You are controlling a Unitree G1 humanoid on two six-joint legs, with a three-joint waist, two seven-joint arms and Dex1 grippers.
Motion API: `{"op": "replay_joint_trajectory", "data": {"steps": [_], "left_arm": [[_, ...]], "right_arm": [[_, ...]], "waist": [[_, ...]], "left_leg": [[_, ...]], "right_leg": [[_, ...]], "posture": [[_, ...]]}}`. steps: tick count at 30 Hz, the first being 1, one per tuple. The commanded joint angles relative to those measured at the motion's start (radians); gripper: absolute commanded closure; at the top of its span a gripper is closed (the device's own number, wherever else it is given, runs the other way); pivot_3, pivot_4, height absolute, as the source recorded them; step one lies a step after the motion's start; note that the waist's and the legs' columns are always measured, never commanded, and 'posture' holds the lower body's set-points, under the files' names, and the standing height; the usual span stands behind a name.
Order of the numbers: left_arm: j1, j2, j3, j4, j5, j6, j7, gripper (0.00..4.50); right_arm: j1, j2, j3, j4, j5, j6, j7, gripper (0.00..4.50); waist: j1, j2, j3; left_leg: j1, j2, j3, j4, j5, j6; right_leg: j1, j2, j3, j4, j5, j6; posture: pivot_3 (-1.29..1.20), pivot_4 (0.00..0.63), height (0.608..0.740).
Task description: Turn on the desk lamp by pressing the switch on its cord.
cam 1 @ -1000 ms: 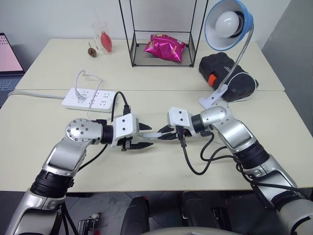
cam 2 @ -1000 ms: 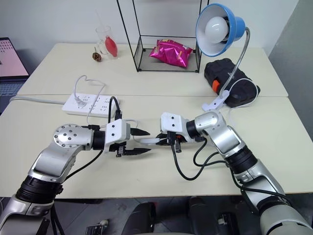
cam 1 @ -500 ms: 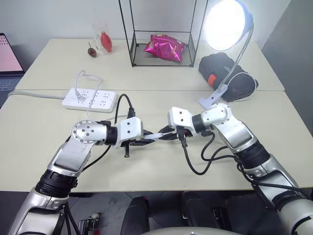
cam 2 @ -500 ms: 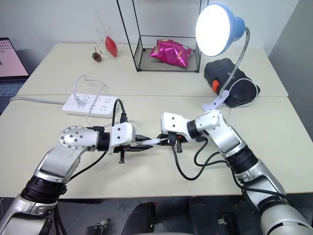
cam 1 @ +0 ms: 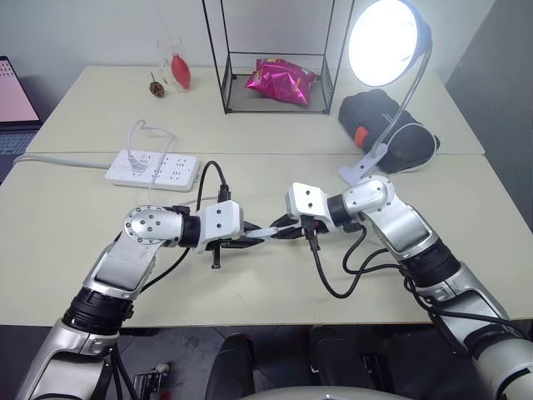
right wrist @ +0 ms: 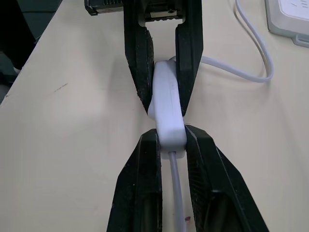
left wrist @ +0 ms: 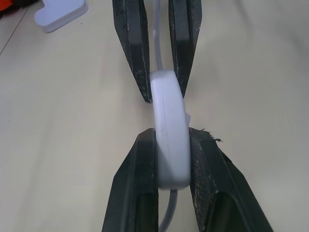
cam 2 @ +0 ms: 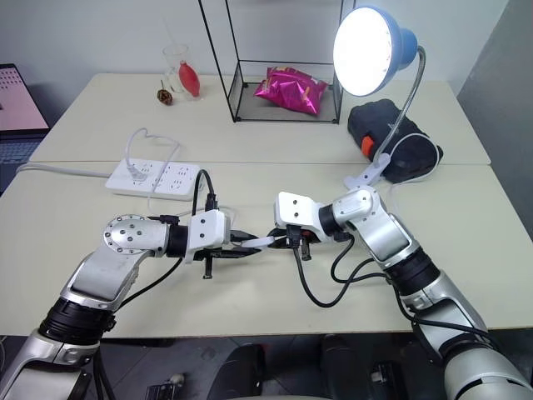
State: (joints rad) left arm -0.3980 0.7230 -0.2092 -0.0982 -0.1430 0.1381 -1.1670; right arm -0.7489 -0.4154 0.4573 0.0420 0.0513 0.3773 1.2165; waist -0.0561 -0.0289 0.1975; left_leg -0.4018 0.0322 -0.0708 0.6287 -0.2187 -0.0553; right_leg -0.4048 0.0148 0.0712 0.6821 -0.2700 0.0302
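Note:
The desk lamp (cam 1: 387, 42) stands at the back right, its blue shade glowing brightly, on a silver gooseneck and a white clip base (cam 1: 362, 167). The switch (cam 1: 266, 231) is a small white block held just above the table's middle. My left gripper (cam 1: 250, 237) is shut on one end of it and my right gripper (cam 1: 281, 231) is shut on the other end. The left wrist view shows the switch (left wrist: 169, 130) squeezed between my black fingers (left wrist: 140, 164), with the cord (left wrist: 159, 38) running on. The right wrist view shows the cord (right wrist: 176, 188) leaving the switch (right wrist: 166, 104).
A white power strip (cam 1: 151, 168) lies at the left with a thin white cable plugged in. At the back stand a black wire rack (cam 1: 226, 58) holding a pink bag (cam 1: 281, 81), a glass (cam 1: 172, 62) and a black bag (cam 1: 387, 129). Black robot cables (cam 1: 333, 275) loop under my right arm.
One second ago my left gripper stood open by the switch and the lamp was dark. It has since shut on the switch and the lamp has lit up. The right gripper kept still.

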Motion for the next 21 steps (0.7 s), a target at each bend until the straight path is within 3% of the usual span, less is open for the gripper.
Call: {"op": "replay_joint_trajectory", "data": {"steps": [1,8,15,21], "left_arm": [[-0.018,-0.006,0.023,0.012,0.003,-0.058,0.016,2.89],[-0.007,0.02,0.03,0.025,0.016,-0.133,0.008,1.51],[0.053,0.099,0.137,-0.06,-0.038,-0.078,0.02,1.47],[0.205,0.159,0.235,-0.151,-0.087,0.016,0.039,1.47]], "right_arm": [[-0.009,0.011,-0.009,-0.045,0.021,-0.01,0.001,4.15],[-0.011,0.014,-0.006,-0.021,0.01,-0.032,-0.005,4.15],[-0.051,0.032,-0.011,0.162,-0.043,-0.145,-0.048,4.15],[-0.121,0.086,-0.022,0.385,-0.086,-0.267,-0.099,4.15]], "waist": [[0.0,0.0,0.0],[0.0,0.0,0.0],[-0.002,0.0,0.0],[-0.005,0.0,0.0]], "left_leg": [[0.0,0.0,0.0,0.0,0.0,0.0],[0.0,0.0,0.0,0.0,0.0,0.0],[0.0,0.0,0.0,0.0,0.0,0.0],[0.0,0.0,0.001,-0.001,0.0,0.0]], "right_leg": [[0.0,0.0,0.0,0.0,0.0,0.0],[0.0,0.0,0.0,0.0,0.0,0.0],[0.0,0.0,0.0,0.0,0.0,0.0],[0.0,0.0,0.0,0.0,0.0,0.0]], "posture": [[0.0,0.15,0.74],[0.0,0.15,0.74],[0.0,0.15,0.74],[0.0,0.15,0.74]]}}
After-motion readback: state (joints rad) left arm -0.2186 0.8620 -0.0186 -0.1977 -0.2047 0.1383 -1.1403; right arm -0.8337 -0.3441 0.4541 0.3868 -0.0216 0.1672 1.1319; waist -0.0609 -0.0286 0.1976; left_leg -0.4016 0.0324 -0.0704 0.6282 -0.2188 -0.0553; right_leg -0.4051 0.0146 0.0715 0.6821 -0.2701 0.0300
